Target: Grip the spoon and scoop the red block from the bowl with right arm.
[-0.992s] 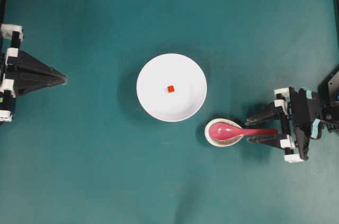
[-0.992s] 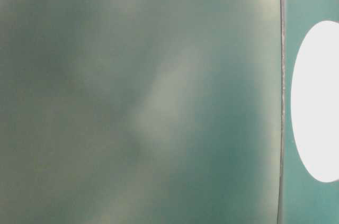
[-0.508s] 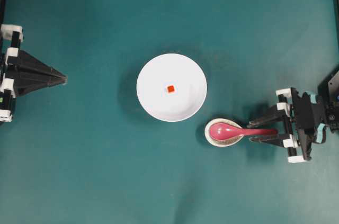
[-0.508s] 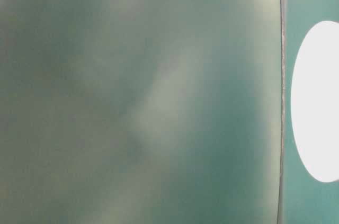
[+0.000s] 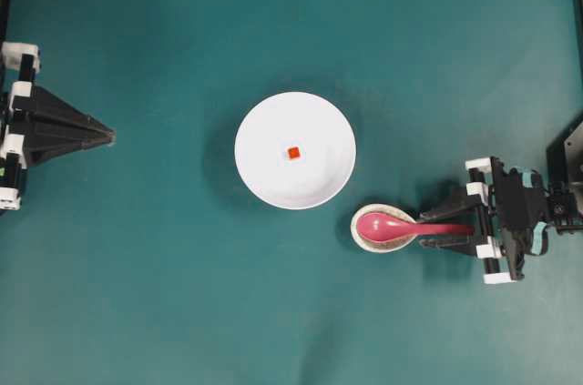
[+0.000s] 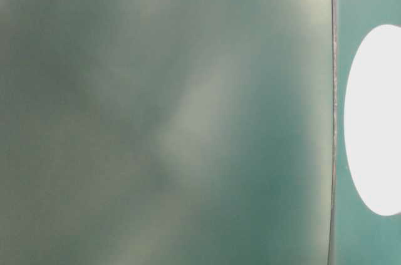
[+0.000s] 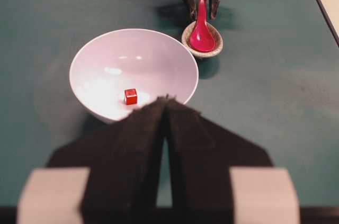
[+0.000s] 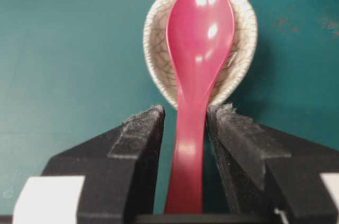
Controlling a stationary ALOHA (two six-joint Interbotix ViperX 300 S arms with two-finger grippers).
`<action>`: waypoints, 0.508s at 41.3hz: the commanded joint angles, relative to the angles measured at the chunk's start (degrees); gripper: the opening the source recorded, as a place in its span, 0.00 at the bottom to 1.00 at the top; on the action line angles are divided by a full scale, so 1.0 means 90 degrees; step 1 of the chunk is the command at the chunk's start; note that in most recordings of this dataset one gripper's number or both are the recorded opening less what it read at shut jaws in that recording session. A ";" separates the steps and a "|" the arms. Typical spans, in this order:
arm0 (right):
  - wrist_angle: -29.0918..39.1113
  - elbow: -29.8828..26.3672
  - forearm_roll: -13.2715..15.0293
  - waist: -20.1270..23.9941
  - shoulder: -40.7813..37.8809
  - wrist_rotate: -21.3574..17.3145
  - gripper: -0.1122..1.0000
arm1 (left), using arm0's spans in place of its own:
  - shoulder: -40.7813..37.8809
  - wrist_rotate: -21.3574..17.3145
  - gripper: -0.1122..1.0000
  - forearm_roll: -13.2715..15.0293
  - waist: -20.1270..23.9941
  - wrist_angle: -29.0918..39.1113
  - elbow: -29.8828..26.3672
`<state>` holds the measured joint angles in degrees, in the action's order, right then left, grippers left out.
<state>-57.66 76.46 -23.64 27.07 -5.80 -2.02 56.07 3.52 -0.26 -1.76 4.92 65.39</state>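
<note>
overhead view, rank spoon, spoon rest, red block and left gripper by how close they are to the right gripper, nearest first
1. The spoon: its handle lies between the fingers of the right gripper.
2. The spoon rest: just beyond the fingertips, under the spoon's scoop.
3. The red block: in the middle of the white bowl.
4. The left gripper: at the opposite edge of the table.

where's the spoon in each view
Overhead: spoon right of centre, scoop in the spoon rest, below right of the bowl.
Table-level: not in it.
Left wrist: top centre.
Right wrist: centre, handle between the right gripper jaws.
Shared landmark: the spoon rest.
</note>
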 commanded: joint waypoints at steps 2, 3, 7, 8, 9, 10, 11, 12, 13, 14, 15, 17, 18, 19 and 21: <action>-0.0078 -0.0020 -0.0107 0.0020 0.0059 -0.0020 0.51 | -0.0049 0.0010 0.09 -0.0010 -0.0010 -0.0068 -0.0195; -0.0068 -0.0020 -0.0117 0.0029 0.0059 -0.0029 0.51 | -0.0049 0.0010 0.09 0.0000 -0.0010 -0.0068 -0.0195; -0.0039 -0.0059 -0.0117 0.0020 0.0059 -0.0059 0.51 | -0.0059 0.0010 0.09 0.0000 -0.0010 -0.0068 -0.0195; -0.0039 -0.0059 -0.0117 0.0020 0.0059 -0.0078 0.51 | -0.0049 0.0010 0.09 0.0000 -0.0010 -0.0068 -0.0195; -0.0039 -0.0059 -0.0117 0.0020 0.0059 -0.0098 0.51 | -0.0049 0.0010 0.09 -0.0010 -0.0020 -0.0068 -0.0195; -0.0049 -0.0059 -0.0117 0.0029 0.0059 -0.0127 0.51 | -0.0049 0.0010 0.09 0.0000 -0.0020 -0.0059 -0.0195; -0.0049 -0.0059 -0.0117 0.0020 0.0059 -0.0137 0.51 | -0.0049 0.0010 0.09 -0.0010 -0.0010 -0.0068 -0.0195; -0.0049 -0.0049 -0.0117 0.0029 0.0068 -0.0166 0.51 | -0.0049 0.0010 0.09 -0.0010 -0.0020 -0.0059 -0.0195; -0.0049 -0.0049 -0.0117 0.0020 0.0068 -0.0195 0.51 | -0.0049 0.0010 0.09 -0.0010 -0.0010 -0.0059 -0.0195; -0.0049 -0.0049 -0.0117 0.0029 0.0068 -0.0215 0.51 | -0.0059 0.0010 0.09 -0.0010 -0.0010 -0.0059 -0.0195; -0.0039 -0.0049 -0.0117 0.0020 0.0068 -0.0264 0.51 | -0.0049 0.0010 0.09 0.0000 -0.0010 -0.0059 -0.0195; -0.0039 -0.0049 -0.0117 0.0020 0.0068 -0.0332 0.51 | -0.0049 0.0010 0.09 -0.0010 -0.0020 -0.0059 -0.0195; -0.0039 -0.0049 -0.0117 0.0020 0.0068 -0.0361 0.51 | -0.0049 0.0010 0.09 -0.0010 -0.0010 -0.0059 -0.0195; -0.0039 -0.0049 -0.0117 0.0020 0.0068 -0.0400 0.51 | -0.0049 0.0010 0.09 -0.0010 -0.0010 -0.0059 -0.0195; -0.0039 -0.0059 -0.0117 0.0020 0.0068 -0.0469 0.51 | -0.0059 0.0010 0.09 0.0000 -0.0010 -0.0059 -0.0195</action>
<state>-57.66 76.38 -24.61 26.98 -5.80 -5.71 56.07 3.52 -0.18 -1.76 4.92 65.48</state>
